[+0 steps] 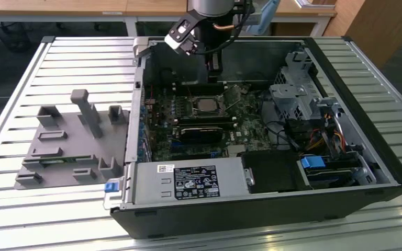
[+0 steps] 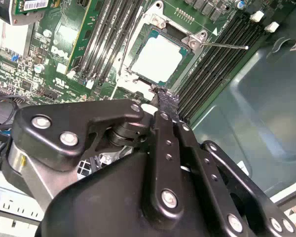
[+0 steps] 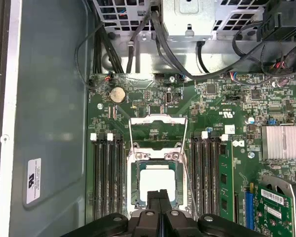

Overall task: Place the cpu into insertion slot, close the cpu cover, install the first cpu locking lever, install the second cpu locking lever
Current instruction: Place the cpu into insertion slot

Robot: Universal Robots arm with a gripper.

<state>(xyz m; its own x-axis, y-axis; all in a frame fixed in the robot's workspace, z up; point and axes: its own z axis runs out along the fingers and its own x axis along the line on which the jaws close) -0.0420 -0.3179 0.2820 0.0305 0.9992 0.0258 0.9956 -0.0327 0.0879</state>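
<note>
The cpu [image 3: 158,180] lies flat in the insertion slot [image 3: 134,174] on the green board, its pale metal top showing in both wrist views [image 2: 158,58]. The cpu cover [image 3: 158,130] stands swung open, away from the slot on the side toward the coin cell. Thin wire locking levers [image 3: 186,148] stick up free on both sides; one lever [image 2: 227,46] juts out sideways. My gripper [image 3: 159,205] hovers just over the edge of the cpu with its fingers [image 2: 163,106] apart and nothing between them. In the exterior view the gripper [image 1: 215,70] hangs inside the case above the slot [image 1: 207,104].
Black memory slots [image 3: 106,177] flank the socket on both sides. A graphics card [image 1: 202,133], a drive cage [image 1: 299,99], cables and a power supply [image 1: 187,183] crowd the case. A grey fixture block [image 1: 68,141] sits on the slatted table at the exterior view's left.
</note>
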